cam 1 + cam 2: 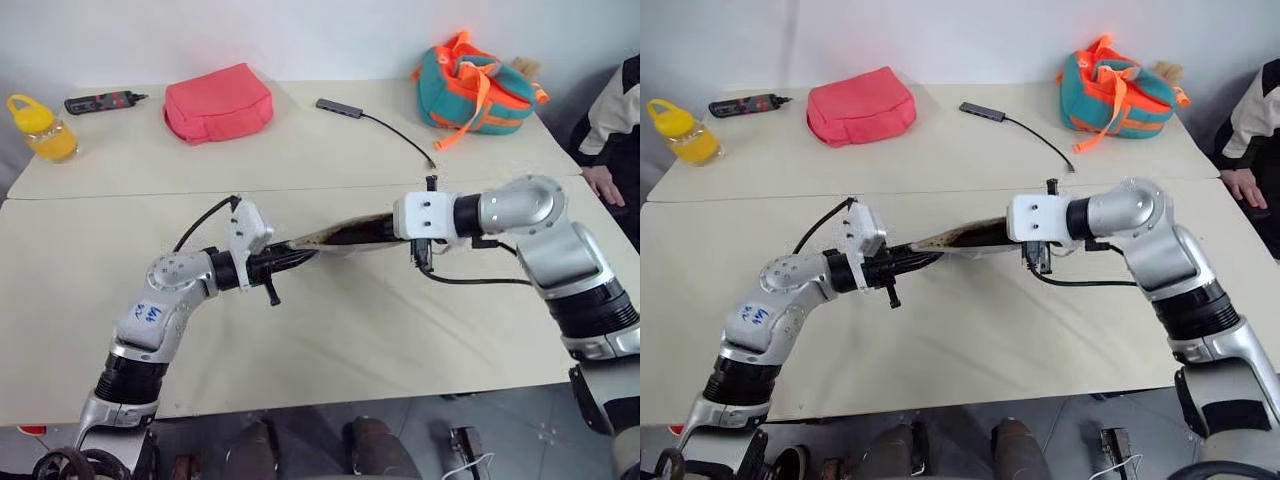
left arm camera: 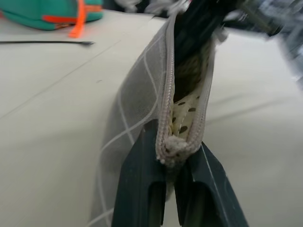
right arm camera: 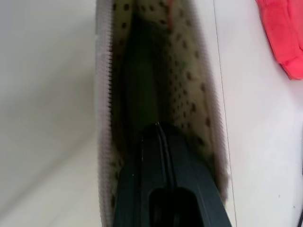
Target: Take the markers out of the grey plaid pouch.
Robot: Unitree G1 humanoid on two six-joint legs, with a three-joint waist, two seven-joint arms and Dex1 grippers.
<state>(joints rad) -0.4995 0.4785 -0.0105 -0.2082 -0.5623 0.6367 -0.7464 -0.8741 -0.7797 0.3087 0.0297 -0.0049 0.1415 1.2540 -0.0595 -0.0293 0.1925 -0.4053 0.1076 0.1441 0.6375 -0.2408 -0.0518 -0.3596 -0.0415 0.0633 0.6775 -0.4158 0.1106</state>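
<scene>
The grey plaid pouch [image 1: 340, 235] hangs stretched above the table between my two grippers, its zipper open. My left gripper [image 1: 298, 256] is shut on the pouch's zipper end [image 2: 171, 150], one finger [image 2: 142, 179] on each side of the fabric. My right gripper [image 1: 368, 231] reaches into the other end. In the right wrist view it [image 3: 158, 126] is shut inside the mouth, between the dotted brownish lining [image 3: 191, 75]. A slim dark greenish stick [image 3: 142, 71], seemingly a marker, lies inside just past those fingertips. I cannot tell whether they touch it.
At the back of the table lie a pink-red pouch [image 1: 218, 102], a grey USB hub [image 1: 340, 108] with black cable, a teal-and-orange bag [image 1: 478, 90], a yellow bottle [image 1: 42, 128] and a black-and-red gadget [image 1: 103, 101]. A person's hand [image 1: 605, 185] rests at the right edge.
</scene>
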